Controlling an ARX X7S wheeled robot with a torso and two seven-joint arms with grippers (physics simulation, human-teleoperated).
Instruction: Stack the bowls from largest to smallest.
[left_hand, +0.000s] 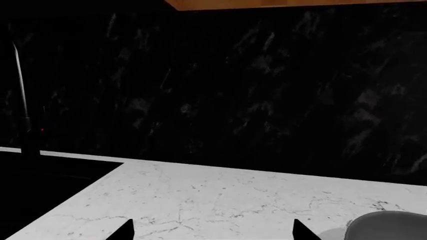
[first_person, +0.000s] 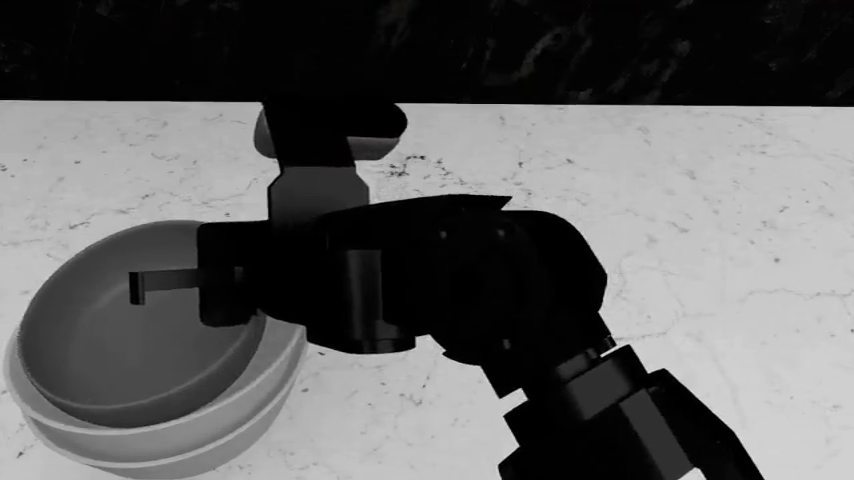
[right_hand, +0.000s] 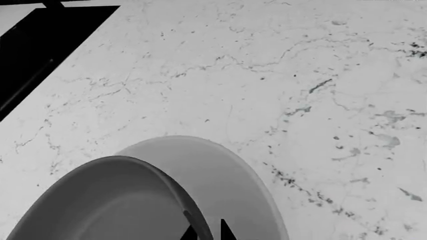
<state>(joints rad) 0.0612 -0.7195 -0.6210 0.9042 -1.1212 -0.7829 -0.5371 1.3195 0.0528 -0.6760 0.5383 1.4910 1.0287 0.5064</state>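
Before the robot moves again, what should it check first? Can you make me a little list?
1. Medium bowl inside wide bowl: ok, though it sits off-centre.
2. Right tool free of the smallest dark bowl: not ok, its tips pinch the rim.
3. Left tool open and empty: ok.
4. Smallest dark bowl found: ok. The head view shows it at the left, and the left wrist view shows only a grey bowl edge.
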